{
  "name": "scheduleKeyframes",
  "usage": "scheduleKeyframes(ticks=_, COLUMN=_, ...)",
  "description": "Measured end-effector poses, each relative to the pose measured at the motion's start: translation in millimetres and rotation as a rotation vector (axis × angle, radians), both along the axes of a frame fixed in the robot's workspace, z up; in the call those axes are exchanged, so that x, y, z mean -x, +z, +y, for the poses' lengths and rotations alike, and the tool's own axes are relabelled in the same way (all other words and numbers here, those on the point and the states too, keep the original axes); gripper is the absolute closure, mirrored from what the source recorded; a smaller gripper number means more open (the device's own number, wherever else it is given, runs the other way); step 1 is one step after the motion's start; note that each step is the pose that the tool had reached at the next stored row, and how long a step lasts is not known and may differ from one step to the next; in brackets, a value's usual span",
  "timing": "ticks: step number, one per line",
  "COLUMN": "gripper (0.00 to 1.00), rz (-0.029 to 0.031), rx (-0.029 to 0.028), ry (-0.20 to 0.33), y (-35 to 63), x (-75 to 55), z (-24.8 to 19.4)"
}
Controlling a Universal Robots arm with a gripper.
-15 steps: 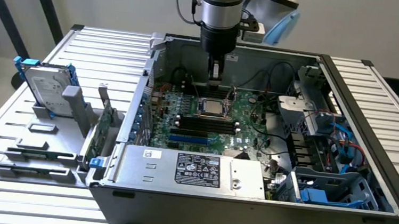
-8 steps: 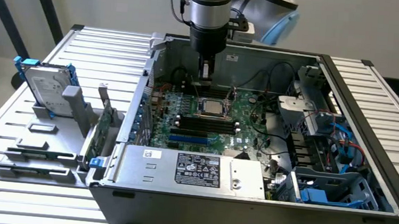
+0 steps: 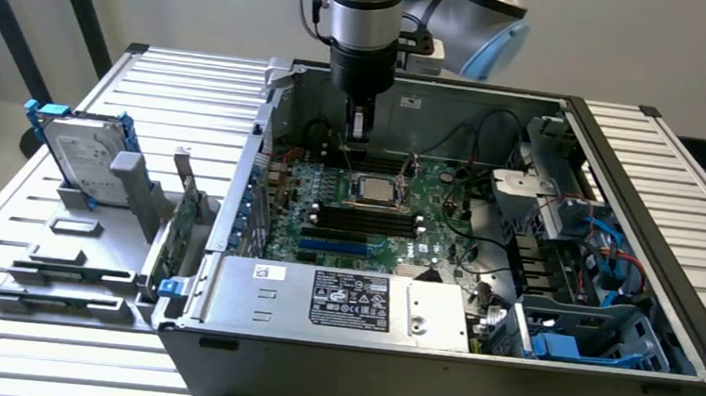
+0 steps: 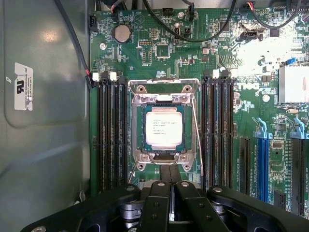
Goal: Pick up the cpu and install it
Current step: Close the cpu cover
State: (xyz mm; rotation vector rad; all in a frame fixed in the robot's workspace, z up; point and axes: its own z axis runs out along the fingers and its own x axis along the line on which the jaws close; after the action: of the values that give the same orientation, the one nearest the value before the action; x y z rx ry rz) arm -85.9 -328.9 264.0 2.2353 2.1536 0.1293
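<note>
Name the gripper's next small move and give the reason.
Probably a short, straight lift away from the motherboard. The cpu already lies flat in its socket, and the gripper, shut with nothing in it, hangs close to the socket's edge.

The cpu (image 4: 164, 126) has a dull silver-grey top with fine dark print, framed by a bright silver socket (image 4: 137, 121). The board (image 4: 159, 63) is green, dotted with small black and silver parts. Its memory slots (image 4: 112, 140) are black and the other slots (image 4: 263, 164) blue or black. The gripper (image 4: 170, 169) is black, the arm (image 3: 366, 0) silver-grey with a pale blue joint. The case (image 3: 440, 380) is dark grey, and the box (image 3: 257, 295) is silver with a black label (image 3: 352, 300). The drive (image 3: 80, 148) is silver with blue rails, on a pale ribbed table (image 3: 683, 177).
</note>
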Motion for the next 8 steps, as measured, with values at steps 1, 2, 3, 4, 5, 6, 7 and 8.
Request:
scheduleKeyframes(ticks=1, gripper=0.89, rz=0.0, rx=0.0, ry=0.0, y=0.0, x=0.0, z=0.0)
scheduleKeyframes(ticks=2, gripper=0.89, rz=0.0, rx=0.0, ry=0.0, y=0.0, x=0.0, z=0.0)
scheduleKeyframes(ticks=3, gripper=0.89, rz=0.0, rx=0.0, ry=0.0, y=0.0, x=0.0, z=0.0)
scheduleKeyframes(ticks=4, gripper=0.89, rz=0.0, rx=0.0, ry=0.0, y=0.0, x=0.0, z=0.0)
scheduleKeyframes(ticks=5, gripper=0.89, rz=0.0, rx=0.0, ry=0.0, y=0.0, x=0.0, z=0.0)
scheduleKeyframes(ticks=6, gripper=0.89, rz=0.0, rx=0.0, ry=0.0, y=0.0, x=0.0, z=0.0)
scheduleKeyframes(ticks=7, gripper=0.89, rz=0.0, rx=0.0, ry=0.0, y=0.0, x=0.0, z=0.0)
scheduleKeyframes(ticks=8, gripper=0.89, rz=0.0, rx=0.0, ry=0.0, y=0.0, x=0.0, z=0.0)
